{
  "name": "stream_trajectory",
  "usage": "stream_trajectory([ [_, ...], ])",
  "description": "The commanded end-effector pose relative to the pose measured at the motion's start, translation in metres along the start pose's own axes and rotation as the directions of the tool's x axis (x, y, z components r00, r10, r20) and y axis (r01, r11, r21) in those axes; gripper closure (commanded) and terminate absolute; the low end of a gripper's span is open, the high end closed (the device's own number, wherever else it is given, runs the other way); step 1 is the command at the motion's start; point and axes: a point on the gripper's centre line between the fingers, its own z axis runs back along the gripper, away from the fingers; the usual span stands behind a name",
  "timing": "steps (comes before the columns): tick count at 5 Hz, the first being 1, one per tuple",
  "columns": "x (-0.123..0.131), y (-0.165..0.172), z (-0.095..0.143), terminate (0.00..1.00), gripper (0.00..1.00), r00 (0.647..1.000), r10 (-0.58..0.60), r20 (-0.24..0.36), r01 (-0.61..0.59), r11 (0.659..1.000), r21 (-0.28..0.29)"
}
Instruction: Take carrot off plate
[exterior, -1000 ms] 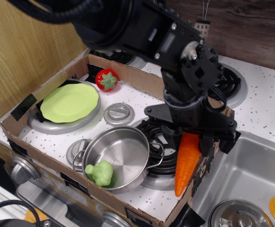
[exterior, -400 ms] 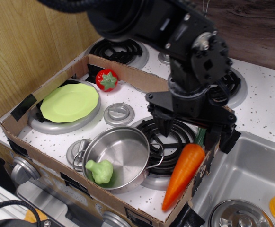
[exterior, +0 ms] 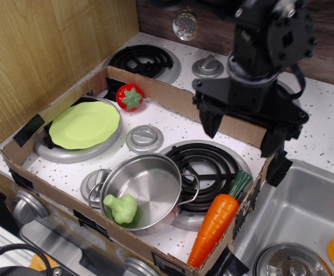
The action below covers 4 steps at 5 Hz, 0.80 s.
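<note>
The carrot (exterior: pixel 215 228) is found lying well clear of the plate (exterior: pixel 84 124), at the right end of the cardboard tray (exterior: pixel 155 92). It rests with its orange tip at the tray's front corner, its body along the low right wall, and its green stem against the edge of the coil burner (exterior: pixel 207 168). The plate is seen bare on its grey burner disc at the far left of the tray. The task is therefore judged to be essentially done.

The gripper (exterior: pixel 244 135) is held above the carrot with its jaws spread wide and nothing between them; the carrot has been released.

The chief risk is judged to lie in the carrot's perch. It leans on the tray's right wall, right beside the sink (exterior: pixel 304 213), and a brush from an arm descending again could tip it over the cardboard into the basin. A lesser risk would come from a sideways sweep at low height, by which the steel pot (exterior: pixel 146 187), just left of the carrot, could be knocked.

Open room is seen above the carrot and toward the back of the bench; a retreat straight up is judged safest. To the left of the carrot the space is crowded by the pot and the tray walls.
</note>
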Motion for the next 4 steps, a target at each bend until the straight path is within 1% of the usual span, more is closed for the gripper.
stream_trajectory([
  [1, 0.0090, 0.0013, 0.0115, 0.00, 0.00, 0.999, 0.017, 0.038, -0.015, 0.999, -0.039],
  [3, 0.0090, 0.0013, 0.0115, 0.00, 0.00, 0.999, 0.017, 0.038, -0.015, 0.999, -0.039],
  [4, 0.0090, 0.0013, 0.0115, 1.00, 0.00, 0.999, 0.017, 0.038, -0.015, 0.999, -0.039],
])
